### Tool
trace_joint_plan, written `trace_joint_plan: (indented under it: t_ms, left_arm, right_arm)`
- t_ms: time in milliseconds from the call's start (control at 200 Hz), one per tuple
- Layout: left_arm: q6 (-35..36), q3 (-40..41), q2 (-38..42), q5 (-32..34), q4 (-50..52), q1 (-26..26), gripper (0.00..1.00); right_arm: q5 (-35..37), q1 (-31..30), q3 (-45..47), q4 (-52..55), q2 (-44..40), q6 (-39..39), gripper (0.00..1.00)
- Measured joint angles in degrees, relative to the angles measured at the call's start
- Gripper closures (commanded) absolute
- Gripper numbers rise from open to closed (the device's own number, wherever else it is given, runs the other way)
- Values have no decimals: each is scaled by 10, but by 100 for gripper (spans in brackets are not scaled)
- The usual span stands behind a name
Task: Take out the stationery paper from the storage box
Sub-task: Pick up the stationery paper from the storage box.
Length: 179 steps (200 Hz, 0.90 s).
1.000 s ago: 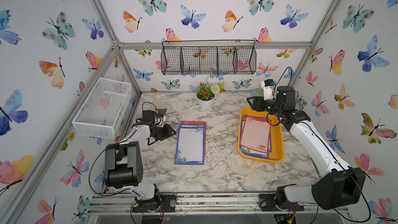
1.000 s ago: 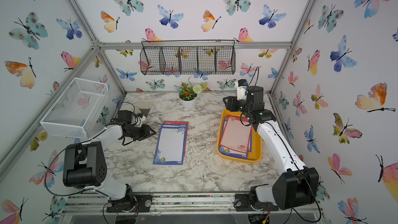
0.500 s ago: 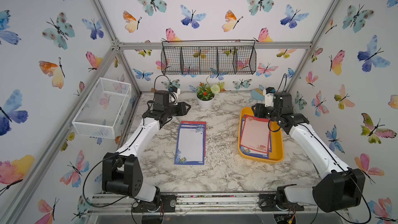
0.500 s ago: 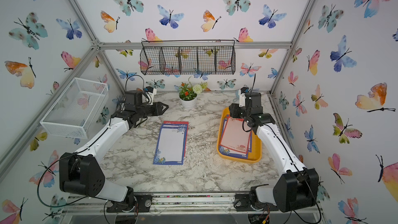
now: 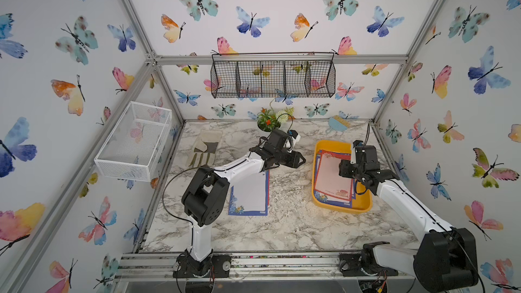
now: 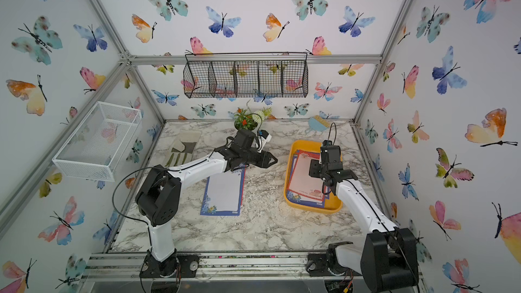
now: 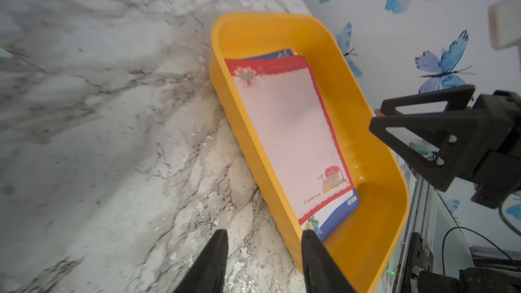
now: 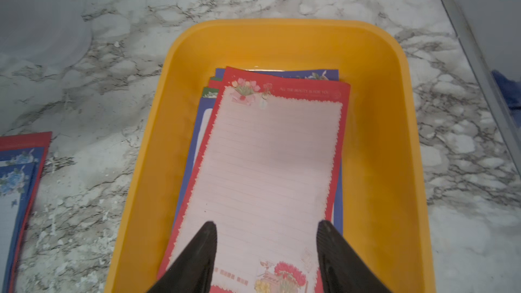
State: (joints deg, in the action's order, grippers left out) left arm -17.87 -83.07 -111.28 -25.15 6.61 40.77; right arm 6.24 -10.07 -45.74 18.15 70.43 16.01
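Right wrist view: we see the right gripper (image 8: 266,225) spread empty over the stationery paper (image 8: 270,164), stacked inside the storage box (image 8: 380,136); our left gripper (image 7: 264,233) is out of view.

"ALL THE BEAUTY IS FOR YOU" on stationery paper (image 8: 270,164)

The storage box (image 5: 332,145) is sitting on the right of the table (image 5: 282,229), with the stationery paper (image 5: 331,173) lying stacked inside it. Left of it, apart, loose sheets (image 5: 252,193) are lying flat. A potted plant (image 5: 267,122) is standing at the back, a glove (image 5: 205,147) lying to its left, a brush (image 5: 338,124) behind the box. A wire basket (image 5: 273,78) is hanging on the back wall and a mesh basket (image 5: 135,142) on the left wall.
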Motion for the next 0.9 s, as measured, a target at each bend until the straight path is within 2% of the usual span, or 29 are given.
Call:
trace_joint_plan:
  t_ms: [255,486,896]
  left_arm:
    - [-43,7,-44,-57,-28,9,53]
    - [-85,13,-66,-101,-55,10,58]
    - [-106,13,-79,-128,-63,11,62]
  right_arm:
    - [-9,47,55,-45,7,26,42]
    - [-45,108,81,-90,37,41,45]
    - [-115,118,85,-116,111,52,53]
